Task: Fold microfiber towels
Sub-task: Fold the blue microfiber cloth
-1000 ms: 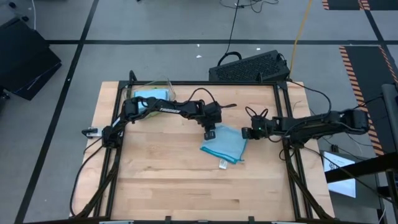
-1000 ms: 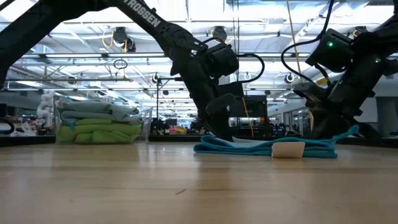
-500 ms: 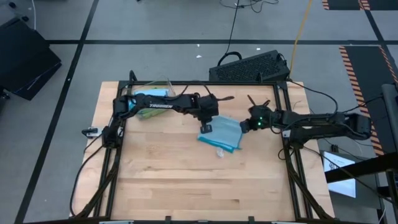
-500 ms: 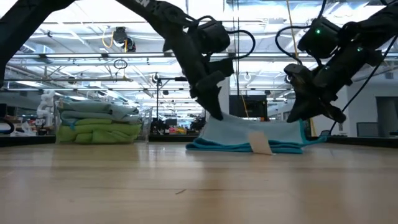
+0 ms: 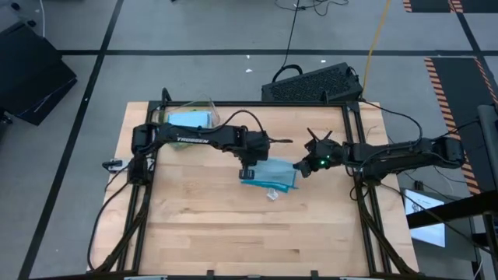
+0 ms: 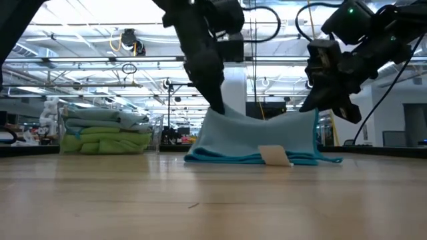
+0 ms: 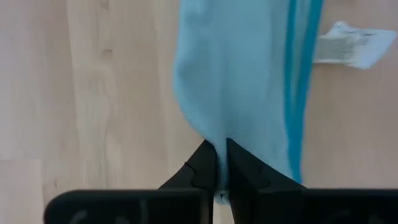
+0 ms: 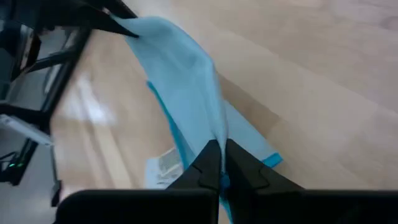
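Both pincers now lift the blue towel [image 6: 257, 137] edge higher off the counter [image 5: 210, 225] — left pincer [image 6: 215, 107] and right pincer [image 6: 315, 107] each clenched on a corner. Lower half drags mid-counter, tag [image 6: 274, 155] frontward — fold-over starting. Bin [image 5: 187, 115] untouched.

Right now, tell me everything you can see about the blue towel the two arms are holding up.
The light blue towel looks like soft microfiber with a darker blue hem and a small white tag along its lower edge. It sits near the middle of the wooden table. The left claw and right claw each pinch an upper corner shut, lifting one layer upright while the rest lies on the table.
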